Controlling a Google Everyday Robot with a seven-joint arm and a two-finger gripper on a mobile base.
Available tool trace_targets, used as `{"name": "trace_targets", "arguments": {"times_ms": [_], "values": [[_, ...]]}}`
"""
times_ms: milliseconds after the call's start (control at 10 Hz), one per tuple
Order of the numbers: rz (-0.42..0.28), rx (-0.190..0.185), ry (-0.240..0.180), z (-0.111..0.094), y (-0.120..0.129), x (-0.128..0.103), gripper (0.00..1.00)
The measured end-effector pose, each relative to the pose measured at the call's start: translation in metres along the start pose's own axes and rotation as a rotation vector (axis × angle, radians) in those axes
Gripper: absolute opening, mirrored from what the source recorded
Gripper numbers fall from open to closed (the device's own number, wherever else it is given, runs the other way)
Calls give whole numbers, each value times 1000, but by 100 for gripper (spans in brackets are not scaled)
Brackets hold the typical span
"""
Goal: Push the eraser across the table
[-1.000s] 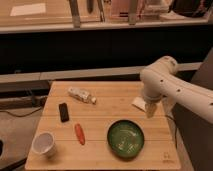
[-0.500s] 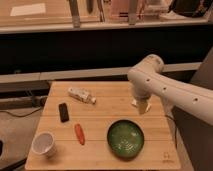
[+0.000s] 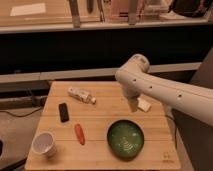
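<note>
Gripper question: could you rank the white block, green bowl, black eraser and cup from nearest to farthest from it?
From the gripper, hanging over the table, right of centre:
1. White block, right beside it.
2. Green bowl, toward the front edge.
3. Eraser, left side.
4. Cup, front-left corner.

On the bamboo worktop (image 3: 102, 117): black eraser (image 3: 63, 111) at left, clear bottle (image 3: 81, 95), orange stick (image 3: 80, 133), white cup (image 3: 44, 143), green bowl (image 3: 125, 139), white block (image 3: 144, 105). Pincer (image 3: 132, 104) high over it, just beside the block.
</note>
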Motion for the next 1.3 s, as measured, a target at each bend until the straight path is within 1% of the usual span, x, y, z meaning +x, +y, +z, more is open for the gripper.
{"name": "trace_targets", "arguments": {"times_ms": [100,400,600,700,800,1300], "values": [[-21,8,0,2,-7,-14,80],[-78,25,-3,11,-22,-31,80],[-100,33,-4,15,-29,-42,80],[-107,35,-7,17,-32,-51,80],[-125,40,-15,19,-38,-66,80],[-170,58,-36,26,-48,-85,80]]}}
